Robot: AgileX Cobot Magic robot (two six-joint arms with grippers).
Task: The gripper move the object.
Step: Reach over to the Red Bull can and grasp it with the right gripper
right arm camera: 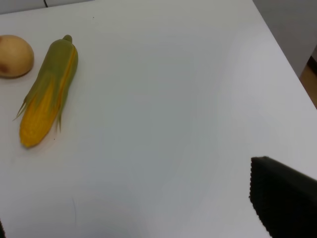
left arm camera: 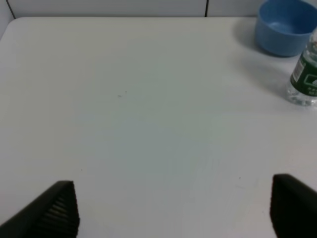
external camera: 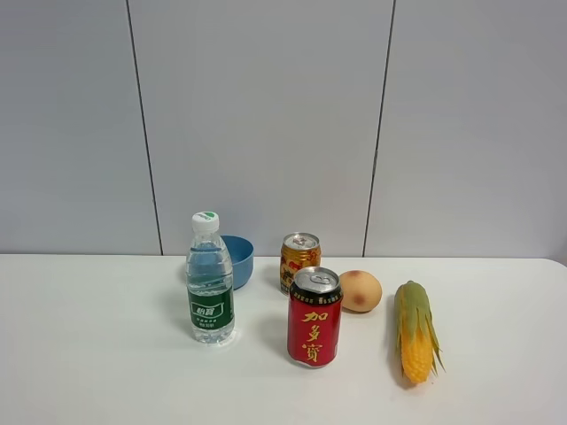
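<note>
We find the left gripper (left arm camera: 173,201) and right gripper (right arm camera: 126,210) with jaws spread wide and empty, fingers cut off at frame edges. The gold can (external camera: 299,251), its base hidden behind the red can (external camera: 314,326), stands outside both jaws.

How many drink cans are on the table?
2. The gold-orange can stands at the back, right of the blue bowl; the red can stands in front of it.

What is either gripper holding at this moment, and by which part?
Nothing is held. The left gripper and the right gripper are open with nothing between their jaws; the gold-orange can stands untouched.
</note>
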